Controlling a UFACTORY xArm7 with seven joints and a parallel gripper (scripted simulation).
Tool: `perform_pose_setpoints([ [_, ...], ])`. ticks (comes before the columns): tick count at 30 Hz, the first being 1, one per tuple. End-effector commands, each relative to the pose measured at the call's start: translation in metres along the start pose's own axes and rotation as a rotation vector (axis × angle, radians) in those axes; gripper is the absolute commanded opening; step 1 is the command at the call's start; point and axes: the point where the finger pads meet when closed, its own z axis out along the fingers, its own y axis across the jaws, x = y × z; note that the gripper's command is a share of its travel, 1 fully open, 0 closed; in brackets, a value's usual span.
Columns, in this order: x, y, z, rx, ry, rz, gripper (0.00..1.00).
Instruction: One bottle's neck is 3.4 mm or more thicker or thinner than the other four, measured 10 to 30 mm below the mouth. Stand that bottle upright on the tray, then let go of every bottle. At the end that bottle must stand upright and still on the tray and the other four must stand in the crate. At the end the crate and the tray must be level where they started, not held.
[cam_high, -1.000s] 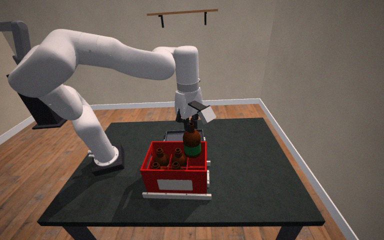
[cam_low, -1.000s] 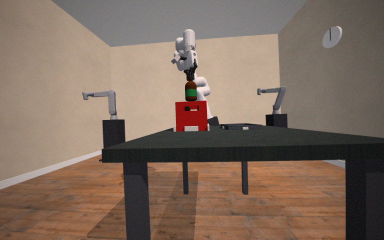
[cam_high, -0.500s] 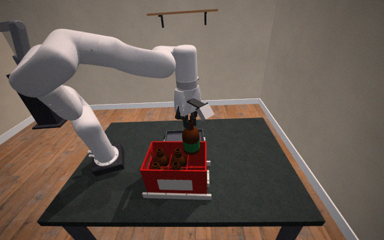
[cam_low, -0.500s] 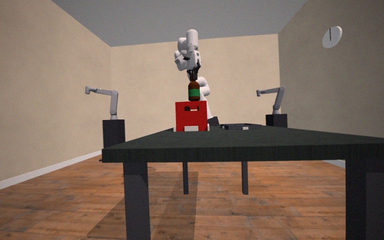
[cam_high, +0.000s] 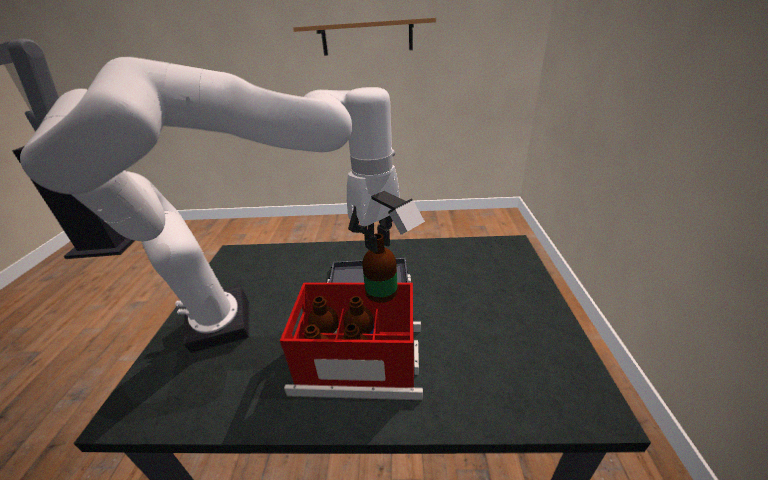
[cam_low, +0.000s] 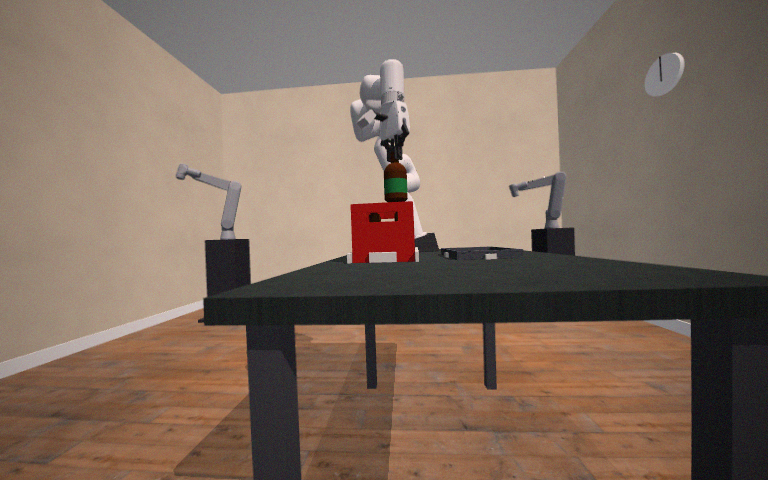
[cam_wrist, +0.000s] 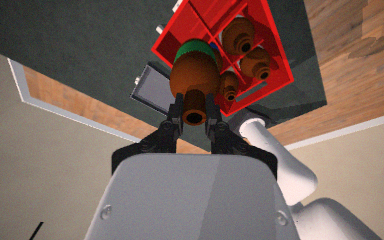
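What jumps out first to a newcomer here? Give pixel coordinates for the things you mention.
The bright red crate (cam_high: 348, 363) (cam_low: 382, 236) (cam_wrist: 286, 65) on the dark table (cam_high: 498, 367) (cam_low: 509, 283) (cam_wrist: 50, 37), four brown bottles standing inside. Then the green-banded bottle (cam_high: 380, 271) (cam_low: 395, 181) (cam_wrist: 194, 75), hanging neck-up from the gripper (cam_high: 378, 240) (cam_low: 394, 155) (cam_wrist: 194, 102) above the crate's level. Over it all, the big white arm (cam_high: 226, 101) (cam_low: 391, 79) (cam_wrist: 287, 167).

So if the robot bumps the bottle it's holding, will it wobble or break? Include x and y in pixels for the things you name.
The held bottle (cam_high: 380, 266) (cam_low: 395, 180) (cam_wrist: 194, 77) looks hard and shiny like glass, so a knock might crack it. It hangs from the jaws by its narrow neck, with the wide body below, so a bump could make it swing.
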Motion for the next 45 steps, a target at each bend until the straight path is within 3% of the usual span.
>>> perform_pose_setpoints([
  [1,-0.007,-0.005,-0.002,0.004,0.002,0.000,0.00],
  [45,-0.086,-0.050,-0.002,0.004,0.002,0.000,0.00],
])
